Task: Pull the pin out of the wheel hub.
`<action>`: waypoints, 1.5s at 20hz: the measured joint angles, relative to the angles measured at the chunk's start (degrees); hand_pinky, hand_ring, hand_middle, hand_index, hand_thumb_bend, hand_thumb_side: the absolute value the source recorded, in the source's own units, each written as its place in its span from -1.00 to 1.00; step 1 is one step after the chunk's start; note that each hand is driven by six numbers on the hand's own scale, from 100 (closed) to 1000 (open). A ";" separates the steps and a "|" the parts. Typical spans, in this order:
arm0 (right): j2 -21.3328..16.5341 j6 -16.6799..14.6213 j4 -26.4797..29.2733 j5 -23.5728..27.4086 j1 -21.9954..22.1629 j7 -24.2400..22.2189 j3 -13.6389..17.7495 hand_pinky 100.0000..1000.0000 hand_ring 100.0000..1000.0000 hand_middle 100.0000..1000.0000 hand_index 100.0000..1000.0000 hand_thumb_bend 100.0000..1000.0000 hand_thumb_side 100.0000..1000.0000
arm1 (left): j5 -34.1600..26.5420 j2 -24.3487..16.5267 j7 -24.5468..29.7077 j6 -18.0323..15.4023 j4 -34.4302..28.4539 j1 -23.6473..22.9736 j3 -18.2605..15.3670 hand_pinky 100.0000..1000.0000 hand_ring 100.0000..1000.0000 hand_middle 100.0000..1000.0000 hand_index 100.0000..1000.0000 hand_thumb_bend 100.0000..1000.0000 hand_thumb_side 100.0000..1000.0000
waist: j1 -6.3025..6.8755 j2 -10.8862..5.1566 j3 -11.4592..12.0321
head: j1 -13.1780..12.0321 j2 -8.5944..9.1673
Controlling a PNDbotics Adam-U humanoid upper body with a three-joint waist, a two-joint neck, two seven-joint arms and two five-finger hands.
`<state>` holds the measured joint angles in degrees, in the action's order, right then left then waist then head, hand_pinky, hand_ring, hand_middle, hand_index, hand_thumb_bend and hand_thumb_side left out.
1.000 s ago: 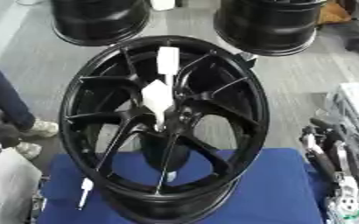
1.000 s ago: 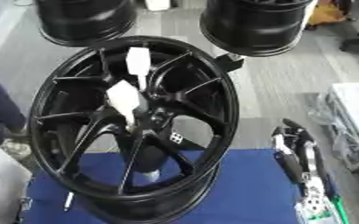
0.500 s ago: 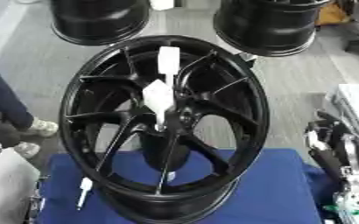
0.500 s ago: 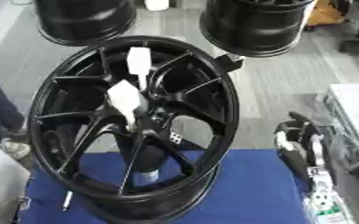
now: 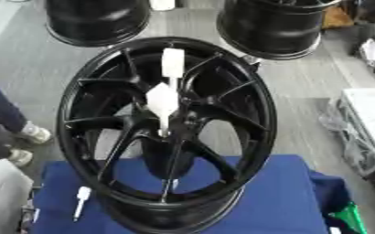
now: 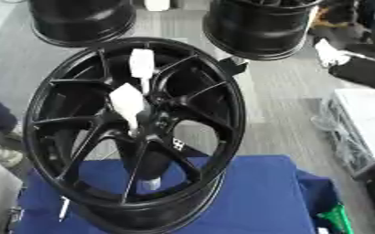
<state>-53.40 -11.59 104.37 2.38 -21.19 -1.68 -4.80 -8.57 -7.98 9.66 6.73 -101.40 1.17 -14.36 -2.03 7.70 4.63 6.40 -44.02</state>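
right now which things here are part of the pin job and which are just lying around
Part of the job:
wheel hub, black, standing on the blue cloth
white pins sticking out at its centre

Just lying about:
blue cloth
small white pin lying on the cloth at the left
two black wheels on the floor behind
green item at lower right

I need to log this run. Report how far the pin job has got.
Done: one white pin already lies loose on the blue cloth, left of the wheel. In hand: nothing, as far as can be seen, with only the right robot hand in view. Left: two white pins stand in the hub, one at the centre and one above it, and must be pulled.
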 measured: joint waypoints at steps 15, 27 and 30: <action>11.76 -1.13 -25.06 -4.48 -31.49 -37.12 -14.60 0.62 0.77 0.74 0.91 -1.00 -0.64 | 0.07 -0.13 1.52 -0.07 0.01 0.37 1.34 0.22 0.01 0.00 0.46 -0.50 0.45 | -0.03 0.49 2.73 | 4.21 -0.13; 22.42 -6.53 -37.83 -18.67 -36.68 -40.87 -15.37 0.67 0.82 0.79 0.92 -1.00 -0.36 | 0.06 -0.08 2.41 -0.09 0.08 0.62 2.18 0.23 0.01 0.01 0.46 -0.50 0.45 | 0.49 0.51 4.66 | 7.84 -0.09; 23.97 -7.19 -39.11 -20.95 -37.11 -41.50 -15.53 0.67 0.82 0.79 0.93 -1.00 -0.19 | 0.05 -0.07 2.51 0.02 0.36 0.90 2.20 0.23 0.02 0.01 0.46 -0.50 0.45 | 0.47 0.50 5.16 | 8.48 -0.09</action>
<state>-29.43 -18.78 65.26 -18.57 -58.29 -43.19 -20.33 -8.52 -8.05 12.18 6.75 -101.04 2.07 -12.16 -1.56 8.20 9.79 14.88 -44.11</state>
